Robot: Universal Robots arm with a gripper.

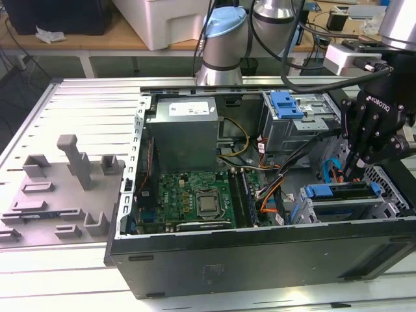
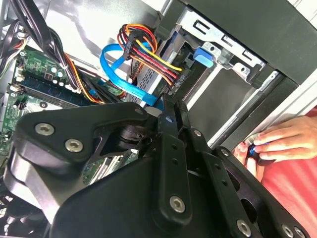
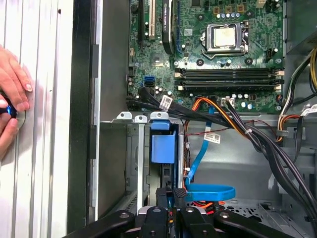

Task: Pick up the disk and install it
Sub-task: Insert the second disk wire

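The disk [image 1: 346,190] stands on edge in the drive cage [image 1: 383,207] at the front corner of the open computer case, on the exterior view's right. Its blue carrier frame [image 3: 162,148] shows in the first wrist view between the cage's metal walls. My black gripper [image 1: 356,172] hangs straight over the disk's top edge. In both wrist views the fingers [image 3: 179,194] are pinched close together, and a sliver of blue shows between them. The gripper [image 2: 168,113] tips sit just beside the blue data cable [image 2: 124,74] and the coloured power cable bundle.
The case also holds the motherboard [image 1: 195,198], a grey power-supply box [image 1: 185,127] and a second cage with a blue latch [image 1: 286,104]. Cable bundles [image 3: 257,144] run beside the drive cage. A person's hand [image 3: 12,94] rests outside the case wall. A grey fixture [image 1: 71,175] sits at the exterior view's left.
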